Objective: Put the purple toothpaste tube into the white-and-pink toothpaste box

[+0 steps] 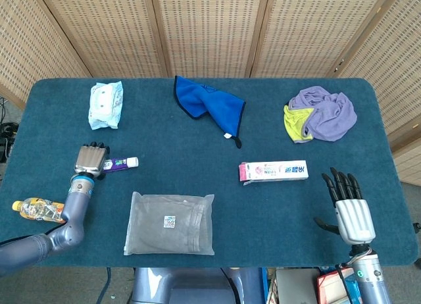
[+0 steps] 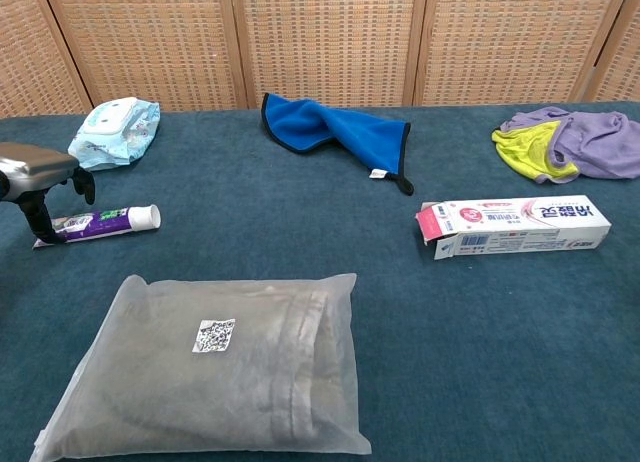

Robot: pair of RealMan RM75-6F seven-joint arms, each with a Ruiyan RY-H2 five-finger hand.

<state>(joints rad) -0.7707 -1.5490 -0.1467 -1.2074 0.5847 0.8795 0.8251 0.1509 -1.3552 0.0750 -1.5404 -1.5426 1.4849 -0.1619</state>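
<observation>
The purple toothpaste tube lies flat at the table's left, white cap pointing right; the chest view shows the tube too. My left hand hangs over the tube's flat tail end, fingers spread and pointing down around it. In the chest view my left hand has one finger down at the tail, and no grip shows. The white-and-pink toothpaste box lies right of centre; its pink flap end faces left and stands open. My right hand stays open near the front right edge, away from the box.
A grey bagged garment lies front centre. At the back are a wet-wipes pack, a blue cloth and purple-and-yellow cloths. A small drink bottle lies at the left edge beside my left forearm.
</observation>
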